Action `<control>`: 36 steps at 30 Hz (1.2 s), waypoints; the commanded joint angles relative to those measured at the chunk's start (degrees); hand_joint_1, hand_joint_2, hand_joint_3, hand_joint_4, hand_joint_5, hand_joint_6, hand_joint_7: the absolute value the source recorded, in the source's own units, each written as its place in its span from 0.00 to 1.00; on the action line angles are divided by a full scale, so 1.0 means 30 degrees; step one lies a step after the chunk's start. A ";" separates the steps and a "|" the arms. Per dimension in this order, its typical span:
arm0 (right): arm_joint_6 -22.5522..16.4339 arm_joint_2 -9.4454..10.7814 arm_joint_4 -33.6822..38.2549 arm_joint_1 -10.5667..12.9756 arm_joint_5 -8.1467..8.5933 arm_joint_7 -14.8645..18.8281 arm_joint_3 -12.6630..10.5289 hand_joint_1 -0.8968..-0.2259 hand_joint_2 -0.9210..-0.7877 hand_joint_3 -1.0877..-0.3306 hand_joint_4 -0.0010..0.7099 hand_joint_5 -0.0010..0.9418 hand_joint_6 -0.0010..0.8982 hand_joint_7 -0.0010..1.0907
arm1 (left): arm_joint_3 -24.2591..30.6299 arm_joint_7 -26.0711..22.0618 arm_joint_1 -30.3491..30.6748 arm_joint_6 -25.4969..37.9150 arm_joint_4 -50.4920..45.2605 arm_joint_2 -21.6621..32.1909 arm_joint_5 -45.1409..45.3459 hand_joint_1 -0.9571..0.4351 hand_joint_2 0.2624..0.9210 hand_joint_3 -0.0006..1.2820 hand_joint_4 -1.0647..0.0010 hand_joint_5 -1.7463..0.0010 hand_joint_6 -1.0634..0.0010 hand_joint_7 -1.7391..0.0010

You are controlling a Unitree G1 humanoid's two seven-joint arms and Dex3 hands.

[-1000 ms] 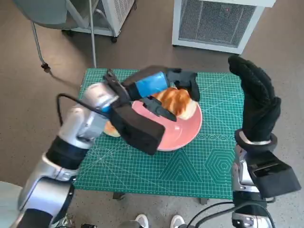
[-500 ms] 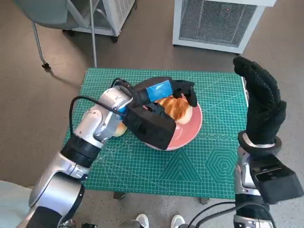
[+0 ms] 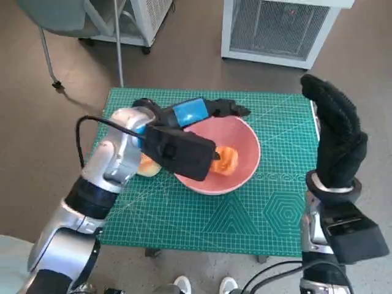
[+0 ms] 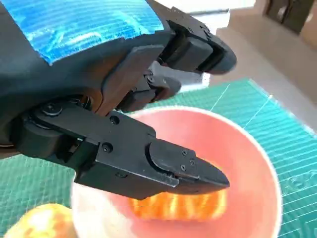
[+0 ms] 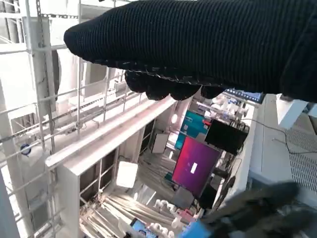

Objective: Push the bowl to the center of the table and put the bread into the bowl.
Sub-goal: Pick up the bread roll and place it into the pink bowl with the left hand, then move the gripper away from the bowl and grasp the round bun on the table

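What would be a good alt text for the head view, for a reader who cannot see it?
A piece of bread lies inside a pink bowl on a green mat; the left hand is open above the bowl's rim, and the gloved right hand is raised beside the table.

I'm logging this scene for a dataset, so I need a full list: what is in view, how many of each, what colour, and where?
Bowl: one, pink, middle of the mat.
Bread: one, golden orange, lying in the bowl.
Second bread: one, pale yellow, on the mat beside the bowl, partly behind the left arm.
Mat: one, green with a grid, covering the table.
Chair: one, grey, on the floor beyond the table.
White units: two, on the floor beyond the table.
Shoes: two, white, a person's, at the table's near edge.
Left hand: black with blue tape, above the bowl's far rim, holding nothing.
Right hand: black glove, raised at the mat's right edge, holding nothing.
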 commanded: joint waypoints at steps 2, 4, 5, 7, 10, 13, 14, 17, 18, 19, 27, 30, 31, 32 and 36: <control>0.0193 0.0113 -0.0130 0.0491 -0.0275 -0.0161 0.0069 0.65 0.00 0.46 0.34 0.00 0.00 0.58 | 0.1985 -0.0661 0.1798 -0.0306 -0.2728 0.2395 -0.1419 0.62 0.80 0.03 0.94 0.99 0.74 0.97; 0.0170 0.0110 -0.0122 0.0511 -0.0243 -0.0148 0.0068 0.65 0.00 0.46 0.34 0.00 0.00 0.58 | 0.2620 -0.0785 0.2386 -0.0506 -0.3523 0.3229 -0.1764 0.61 0.80 0.03 0.93 0.99 0.73 0.97; 0.0155 0.0112 -0.0103 0.0508 -0.0225 -0.0140 0.0068 0.65 0.00 0.46 0.34 0.00 0.00 0.58 | 0.2986 -0.0777 0.2723 -0.0695 -0.3815 0.3683 -0.1939 0.61 0.80 0.03 0.92 0.99 0.72 0.97; 0.0131 0.0116 -0.0058 0.0498 -0.0181 -0.0117 0.0071 0.65 0.00 0.46 0.34 0.00 0.00 0.58 | 0.3556 -0.0677 0.3273 -0.1087 -0.4096 0.4420 -0.2248 0.61 0.80 0.03 0.91 0.99 0.72 0.97; 0.0115 0.0130 0.0020 0.0465 -0.0111 -0.0086 0.0081 0.64 0.00 0.46 0.34 0.00 0.00 0.58 | 0.4216 -0.0364 0.3990 -0.1852 -0.4052 0.5329 -0.2540 0.61 0.80 0.02 0.91 0.99 0.71 0.97; 0.0132 0.0170 0.0070 0.0432 -0.0022 -0.0043 0.0114 0.64 0.00 0.47 0.34 0.00 0.00 0.58 | 0.4674 -0.0049 0.4640 -0.2464 -0.3883 0.6094 -0.2596 0.61 0.80 0.02 0.91 0.99 0.71 0.97; 0.0136 0.0184 0.0084 0.0420 -0.0008 -0.0036 0.0129 0.64 0.00 0.47 0.34 0.00 0.00 0.58 | 0.4745 0.0056 0.4788 -0.2656 -0.3797 0.6279 -0.2558 0.61 0.80 0.02 0.91 0.99 0.71 0.97; 0.0165 0.0241 0.0139 0.0345 0.0019 -0.0027 0.0183 0.64 0.00 0.47 0.34 0.00 0.00 0.58 | 0.4916 0.0222 0.5299 -0.3106 -0.3670 0.6952 -0.2371 0.61 0.79 0.01 0.91 0.99 0.71 0.98; 0.0175 0.0249 0.0136 0.0336 0.0031 -0.0022 0.0195 0.64 0.00 0.47 0.34 0.00 0.00 0.58 | 0.4944 0.0232 0.5432 -0.3153 -0.3712 0.7122 -0.2314 0.62 0.79 0.01 0.91 0.99 0.71 0.98; 0.0169 0.0271 0.0180 0.0302 0.0030 -0.0019 0.0215 0.64 0.00 0.47 0.34 0.00 0.00 0.58 | 0.4956 0.0248 0.5573 -0.3247 -0.3710 0.7337 -0.2206 0.62 0.79 0.01 0.91 1.00 0.71 0.98; 0.0176 0.0347 0.0366 0.0114 0.0089 0.0058 0.0341 0.64 0.00 0.46 0.34 0.00 0.00 0.58 | 0.4737 0.0336 0.6077 -0.3107 -0.3261 0.8027 -0.1594 0.63 0.78 0.01 0.91 1.00 0.70 0.98; 0.0195 0.0334 0.0406 0.0073 0.0164 0.0117 0.0388 0.64 0.00 0.46 0.34 0.00 0.00 0.58 | 0.4556 0.0414 0.6124 -0.2971 -0.2972 0.7970 -0.1270 0.63 0.78 0.01 0.91 1.00 0.69 0.98; 0.0190 0.0307 0.0429 0.0073 0.0230 0.0167 0.0397 0.64 0.00 0.46 0.34 0.00 0.00 0.58 | 0.4454 0.0458 0.6137 -0.2876 -0.2872 0.7912 -0.1097 0.63 0.78 0.01 0.91 1.00 0.69 0.98; 0.0185 0.0286 0.0445 0.0073 0.0276 0.0198 0.0406 0.64 0.00 0.46 0.34 0.00 0.00 0.58 | 0.4383 0.0490 0.6142 -0.2806 -0.2804 0.7873 -0.0982 0.64 0.78 0.01 0.91 1.00 0.69 0.98; 0.0190 0.0243 0.0439 0.0093 0.0382 0.0310 0.0459 0.63 0.00 0.46 0.34 0.00 0.00 0.58 | 0.3977 0.0546 0.6017 -0.2294 -0.2357 0.7611 -0.0563 0.65 0.79 0.01 0.91 1.00 0.69 0.99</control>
